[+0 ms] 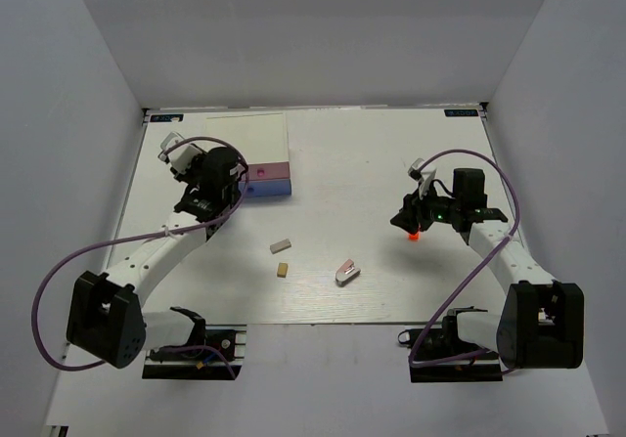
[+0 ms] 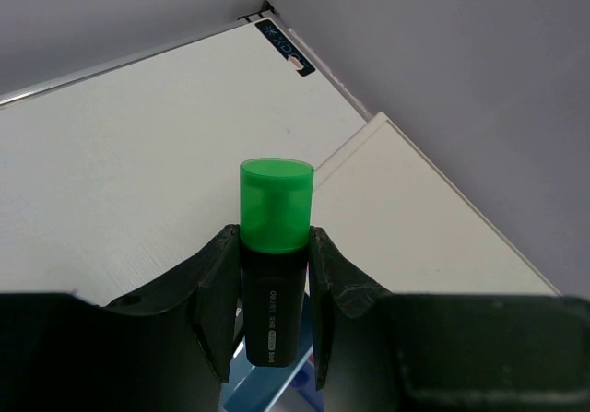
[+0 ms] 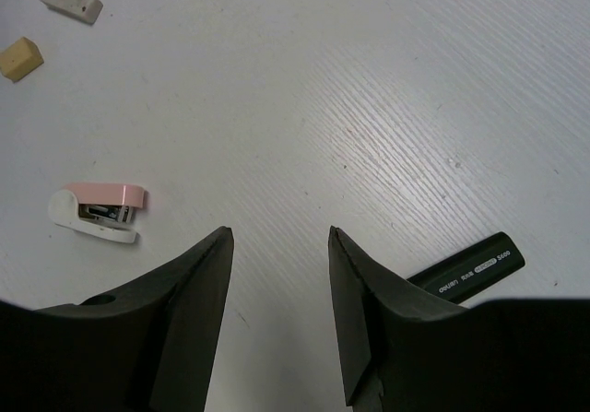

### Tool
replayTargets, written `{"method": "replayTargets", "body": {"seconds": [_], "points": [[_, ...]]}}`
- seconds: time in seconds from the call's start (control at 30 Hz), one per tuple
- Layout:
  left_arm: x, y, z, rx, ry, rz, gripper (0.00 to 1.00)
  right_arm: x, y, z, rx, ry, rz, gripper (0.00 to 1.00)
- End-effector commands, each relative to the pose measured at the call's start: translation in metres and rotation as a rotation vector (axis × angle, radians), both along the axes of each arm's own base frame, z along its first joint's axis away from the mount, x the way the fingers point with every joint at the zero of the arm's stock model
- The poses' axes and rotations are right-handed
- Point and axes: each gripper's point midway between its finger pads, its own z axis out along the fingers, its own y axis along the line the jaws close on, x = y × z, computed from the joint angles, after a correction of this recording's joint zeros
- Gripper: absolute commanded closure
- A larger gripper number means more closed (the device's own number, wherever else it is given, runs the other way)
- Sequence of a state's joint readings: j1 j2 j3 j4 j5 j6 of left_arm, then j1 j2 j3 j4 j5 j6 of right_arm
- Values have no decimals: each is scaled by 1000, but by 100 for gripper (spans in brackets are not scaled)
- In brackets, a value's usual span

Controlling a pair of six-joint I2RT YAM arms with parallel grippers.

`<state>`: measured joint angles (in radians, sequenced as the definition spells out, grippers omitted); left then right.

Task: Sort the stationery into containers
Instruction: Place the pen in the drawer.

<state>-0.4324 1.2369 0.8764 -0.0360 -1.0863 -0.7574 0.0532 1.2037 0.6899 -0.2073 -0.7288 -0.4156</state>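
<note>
My left gripper (image 2: 274, 232) is shut on a black marker with a green cap (image 2: 275, 205), held upright beside the drawer box (image 1: 246, 139). A blue drawer (image 2: 263, 389) shows just below the marker. In the top view the left gripper (image 1: 217, 195) is at the left of the pink (image 1: 271, 170) and light blue (image 1: 271, 190) fronts. My right gripper (image 3: 281, 237) is open and empty, low over the table. A black marker (image 3: 468, 264) lies just right of it, and its orange-red end (image 1: 415, 234) shows in the top view.
A white-pink oblong piece (image 3: 100, 211) lies left of the right gripper, and it also shows in the top view (image 1: 347, 272). A grey-white eraser (image 1: 282, 246) and a tan eraser (image 1: 282, 269) lie mid-table. White walls enclose the table on three sides.
</note>
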Motion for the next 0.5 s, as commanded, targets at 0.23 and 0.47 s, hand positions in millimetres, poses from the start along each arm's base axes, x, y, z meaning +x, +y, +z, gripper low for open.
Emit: {"method": "replayTargets", "body": {"seconds": [0.23,0.47], "points": [[17,6,2,-13,-15,59,100,7,-4,1,-11,-34,-8,48],[15,6,-8,-42,-4,61,93,10,-5,5,-10,-46,-14,48]]}}
